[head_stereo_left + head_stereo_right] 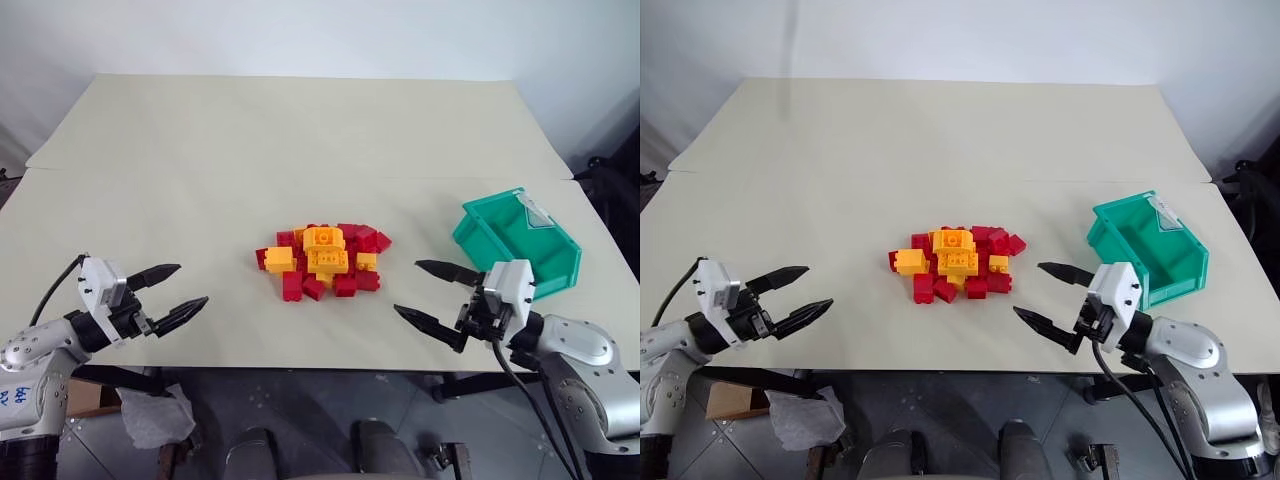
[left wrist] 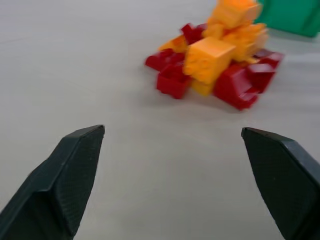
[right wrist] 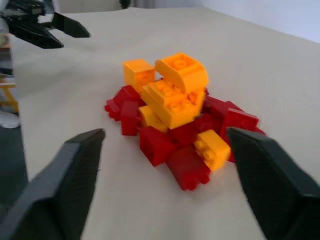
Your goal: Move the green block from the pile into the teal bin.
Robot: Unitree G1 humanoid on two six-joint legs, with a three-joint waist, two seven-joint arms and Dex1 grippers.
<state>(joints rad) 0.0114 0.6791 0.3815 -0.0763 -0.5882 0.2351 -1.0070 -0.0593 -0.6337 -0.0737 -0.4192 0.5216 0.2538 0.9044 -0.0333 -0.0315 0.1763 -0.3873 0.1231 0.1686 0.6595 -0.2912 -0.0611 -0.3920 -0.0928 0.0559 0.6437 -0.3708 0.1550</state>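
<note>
Both the left gripper (image 1: 182, 287) and right gripper (image 1: 424, 290) held spread, empty jaws, the pile (image 1: 322, 260) between them on the tabletop (image 1: 200, 180).

There are some blue marks on the robot's left arm (image 1: 12, 392), down by its near end, but they are too small to read. The clear tab (image 1: 535, 211) on the teal bin (image 1: 490, 238) shows no words
</note>
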